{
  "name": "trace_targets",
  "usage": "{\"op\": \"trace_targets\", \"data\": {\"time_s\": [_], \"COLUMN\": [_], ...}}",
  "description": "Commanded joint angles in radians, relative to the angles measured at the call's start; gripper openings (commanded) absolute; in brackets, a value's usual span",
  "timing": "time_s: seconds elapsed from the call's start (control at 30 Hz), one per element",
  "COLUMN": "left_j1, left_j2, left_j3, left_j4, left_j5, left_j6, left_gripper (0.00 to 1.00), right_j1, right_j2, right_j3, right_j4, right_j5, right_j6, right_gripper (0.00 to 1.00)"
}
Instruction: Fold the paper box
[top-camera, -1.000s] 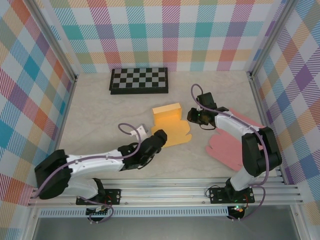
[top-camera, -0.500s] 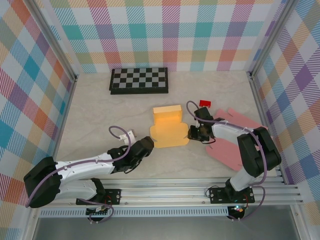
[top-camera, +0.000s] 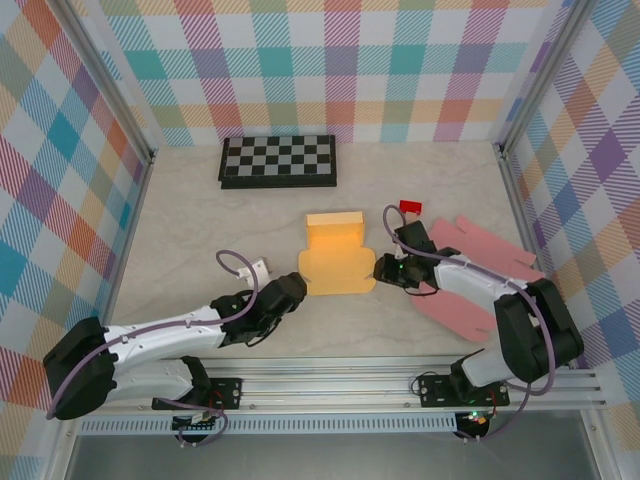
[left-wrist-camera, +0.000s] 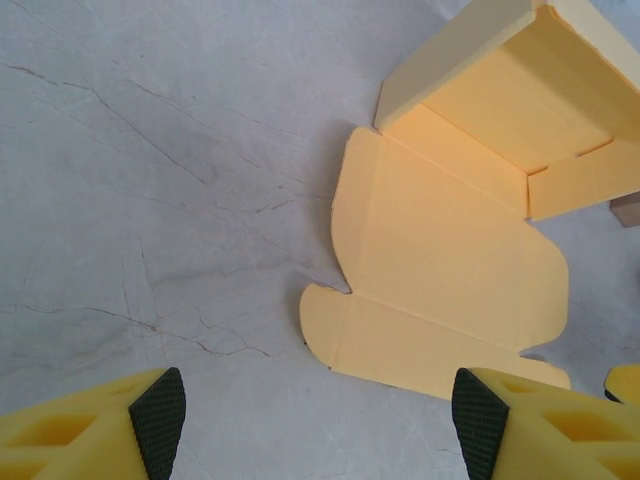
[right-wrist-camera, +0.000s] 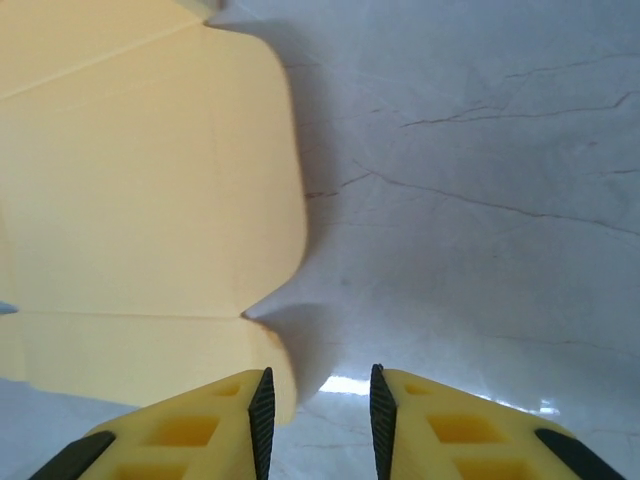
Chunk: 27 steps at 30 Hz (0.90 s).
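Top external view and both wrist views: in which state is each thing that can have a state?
yellow paper box: partly folded, far walls raised, near flap lying flat.
pink flat paper sheet: unfolded, lying flat.
black-and-white checkered board: lying flat.
left gripper: jaws wide open, empty.
right gripper: jaws a narrow gap apart, nothing between them.

Light is bright and diffuse. In the right wrist view the paper box (right-wrist-camera: 140, 180) casts a soft grey shadow on the table (right-wrist-camera: 480, 150) beside it, a small white glare just below. Focus is sharp.
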<state>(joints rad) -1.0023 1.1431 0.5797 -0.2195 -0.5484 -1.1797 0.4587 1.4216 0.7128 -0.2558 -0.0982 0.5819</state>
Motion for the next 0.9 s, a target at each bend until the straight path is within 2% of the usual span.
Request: {"op": "trace_targets", "data": {"time_s": [0.0, 0.23, 0.4, 0.47, 0.6, 0.67, 0.87], "left_j1": [0.010, 0.012, 0.013, 0.013, 0.013, 0.017, 0.059], "left_j2": [-0.029, -0.034, -0.037, -0.037, -0.043, -0.056, -0.162], "left_j3": [0.014, 0.029, 0.026, 0.025, 0.031, 0.041, 0.092], "left_j4": [-0.039, -0.050, -0.050, -0.049, -0.050, -0.098, -0.217], "left_j5": [-0.026, -0.016, -0.015, -0.015, -0.019, -0.028, -0.091], "left_j6": [0.028, 0.041, 0.040, 0.038, 0.044, 0.061, 0.150], "left_gripper": [0.73, 0.73, 0.73, 0.73, 0.73, 0.73, 0.73], "right_j1": [0.043, 0.064, 0.064, 0.066, 0.065, 0.066, 0.064], "right_j2": [-0.012, 0.071, 0.120, 0.136, 0.117, 0.086, -0.013], "right_j3": [-0.044, -0.055, -0.036, -0.024, -0.006, 0.030, 0.282], "right_j4": [0.048, 0.094, 0.150, 0.170, 0.156, 0.092, -0.293], "right_j5": [-0.043, -0.029, -0.067, -0.080, -0.059, -0.038, 0.112], "right_j6": [0.059, 0.075, 0.064, 0.057, 0.018, -0.048, -0.422], "right_gripper": [0.35, 0.35, 0.32, 0.26, 0.07, 0.00, 0.00]}}
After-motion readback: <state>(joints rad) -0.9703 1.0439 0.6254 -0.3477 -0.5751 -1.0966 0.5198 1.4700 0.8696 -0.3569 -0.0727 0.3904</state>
